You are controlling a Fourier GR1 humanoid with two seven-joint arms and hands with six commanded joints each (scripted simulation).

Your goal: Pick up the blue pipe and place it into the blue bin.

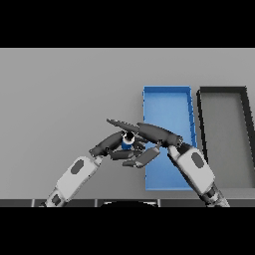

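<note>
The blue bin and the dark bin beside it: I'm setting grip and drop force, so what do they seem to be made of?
The blue bin looks like rigid plastic with a matte finish: uniform blue, thin straight walls, no shine. The dark bin looks similar, with thin black walls and a flat grey floor; plastic or painted metal, the look leaves it open. Neither shows grain, weave or reflections.

Matt grey surface [69, 94]; blue bin [167, 102] and black bin [224, 92] look like smooth matt plastic; blue pipe [127, 143] has a slight sheen
</note>
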